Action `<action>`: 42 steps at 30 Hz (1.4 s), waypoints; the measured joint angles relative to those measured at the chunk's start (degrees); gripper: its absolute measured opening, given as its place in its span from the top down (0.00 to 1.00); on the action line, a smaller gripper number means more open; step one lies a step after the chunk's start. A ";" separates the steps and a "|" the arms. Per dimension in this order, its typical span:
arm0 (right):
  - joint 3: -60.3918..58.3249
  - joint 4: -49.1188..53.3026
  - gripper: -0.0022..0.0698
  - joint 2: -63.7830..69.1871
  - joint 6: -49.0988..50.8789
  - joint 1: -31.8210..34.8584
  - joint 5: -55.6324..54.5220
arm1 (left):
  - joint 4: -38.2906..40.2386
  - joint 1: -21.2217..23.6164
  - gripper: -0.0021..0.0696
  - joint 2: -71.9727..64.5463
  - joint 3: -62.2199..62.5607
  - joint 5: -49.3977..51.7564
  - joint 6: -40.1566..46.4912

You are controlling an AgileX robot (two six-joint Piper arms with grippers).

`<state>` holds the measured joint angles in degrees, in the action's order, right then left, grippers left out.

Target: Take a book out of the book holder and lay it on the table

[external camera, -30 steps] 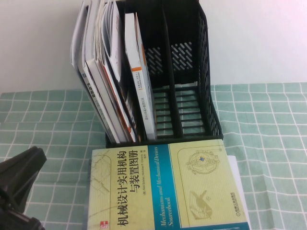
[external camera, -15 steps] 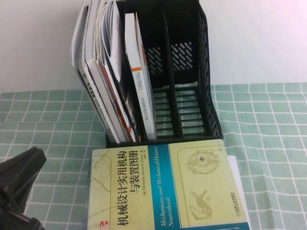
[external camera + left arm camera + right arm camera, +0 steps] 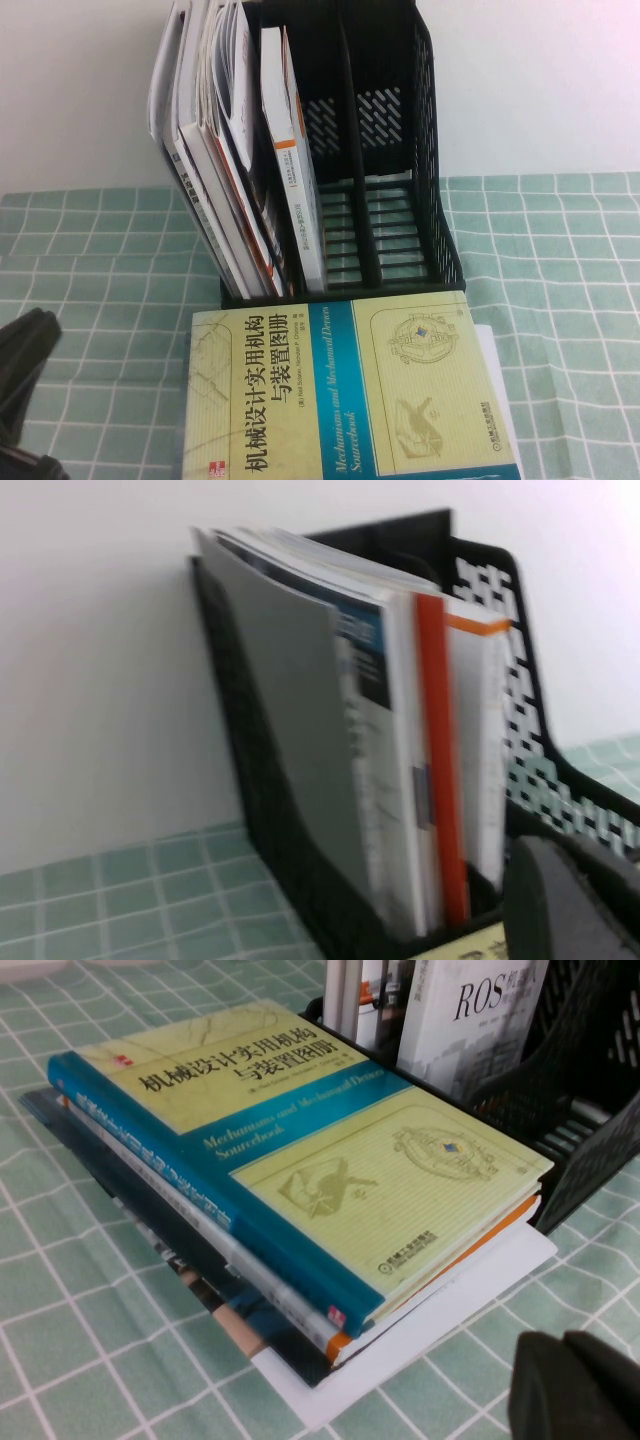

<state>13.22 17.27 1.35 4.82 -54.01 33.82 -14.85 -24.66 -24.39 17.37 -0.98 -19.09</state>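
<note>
Book: you see the yellow-green book (image 3: 350,390) lying flat, cover up, topmost on a low stack just in front of the book holder (image 3: 385,180); blue spine faces the right wrist camera.
Stack: under it lie an orange-edged volume (image 3: 470,1252), darker covers and a white sheet (image 3: 440,1330), all resting on the bench (image 3: 560,280).
Book holder: upright at the back of the bench; left compartment crammed with leaning books and papers (image 3: 215,150); the "ROS" book (image 3: 480,1020) stands next to them; the rightmost compartment shows only slotted walls.
Left tool: low at your left edge of the high view (image 3: 25,370), beside the stack, touching nothing; its fingers are together.
Right tool: (image 3: 580,1390) near the stack's corner, apart from it, fingers together, nothing held.
</note>
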 joint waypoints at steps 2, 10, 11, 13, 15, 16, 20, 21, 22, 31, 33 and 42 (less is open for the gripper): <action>0.00 0.00 0.97 0.00 0.00 0.00 0.00 | 1.16 2.82 0.97 2.09 -0.82 0.00 0.78; 0.00 0.00 0.97 0.00 0.00 0.00 0.00 | 5.16 13.70 0.97 13.74 -9.91 -0.22 1.33; 0.00 0.00 0.97 0.00 0.00 0.00 0.00 | 5.68 14.84 0.97 15.12 -11.27 -0.11 1.49; 0.00 0.00 0.97 0.00 0.00 0.00 0.00 | 6.02 16.82 0.97 17.48 -13.59 0.65 2.19; 0.00 0.00 0.97 0.00 0.00 0.00 0.00 | 6.40 18.19 0.97 19.95 -15.83 1.77 2.43; 0.00 0.00 0.97 0.00 0.00 0.00 0.00 | 6.61 18.52 0.97 20.90 -16.86 2.28 2.43; 0.00 0.00 0.97 0.00 -0.12 0.00 0.00 | 8.29 19.20 0.97 24.45 -18.73 4.69 3.85; 0.00 0.00 0.97 0.00 -0.12 0.00 0.00 | 8.52 19.20 0.97 24.76 -18.73 5.42 4.12; 0.00 0.00 0.97 0.00 -0.12 0.00 0.00 | 8.66 19.20 0.97 24.89 -18.73 6.29 4.41; 0.00 0.00 0.97 0.00 -0.12 0.00 0.00 | 8.94 19.20 0.97 25.03 -18.81 17.46 7.07; 0.00 0.00 0.97 0.00 -0.12 0.00 0.00 | 8.94 19.20 0.97 25.03 -18.81 19.58 7.76; 0.00 -0.02 0.97 0.00 -0.12 0.00 0.00 | 8.94 19.20 0.97 25.03 -18.81 20.28 8.61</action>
<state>13.22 17.24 1.35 4.70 -54.01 33.82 -5.91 -5.46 0.64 -1.45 19.30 -10.48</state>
